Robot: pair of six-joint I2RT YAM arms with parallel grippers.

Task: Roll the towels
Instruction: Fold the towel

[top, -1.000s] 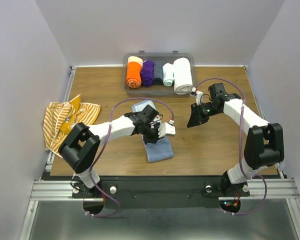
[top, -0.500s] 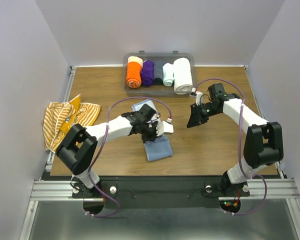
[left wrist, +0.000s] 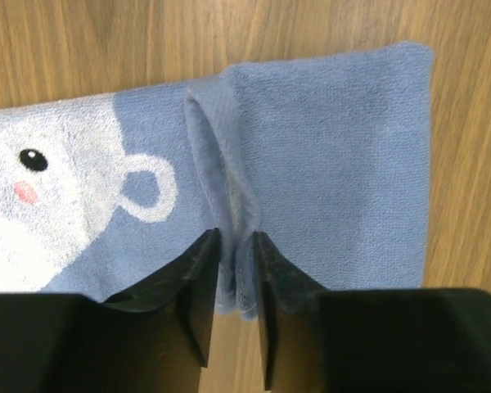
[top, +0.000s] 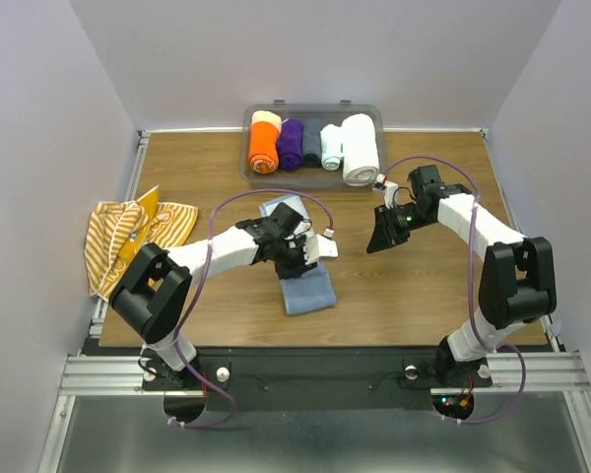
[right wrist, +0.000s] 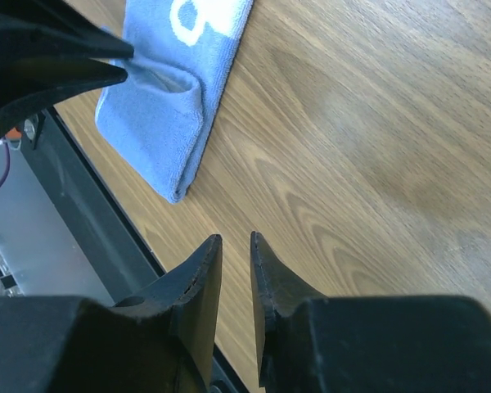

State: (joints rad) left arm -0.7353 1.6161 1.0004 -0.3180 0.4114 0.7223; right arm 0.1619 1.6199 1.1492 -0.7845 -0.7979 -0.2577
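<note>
Right, on my top feed the wooden table [top: 424,296] fills the middle of a small booth, with plain pale walls [top: 315,49] behind and to both sides. An aluminium rail frame [top: 315,372] runs along the near edge, where both arms are bolted.

At the far edge sits a clear bin [top: 362,109] holding a row of rolls, including an orange roll [top: 263,150], a purple roll [top: 291,146] and a thick white roll [top: 360,148].

The pale blue towel [top: 308,291] lies flat near the table's centre. In the left wrist view I see a white cartoon face printed on it. The left gripper [left wrist: 236,246] is letting go of a raised fold of that towel, and the cloth is ridged up between the fingers.

The striped towel [top: 138,236] lies crumpled at the left edge of the table, right beside the left arm.

The right gripper [right wrist: 236,239] hangs over bare wood to the right of the blue towel. Its fingers are drawn almost together, with nothing between them.
</note>
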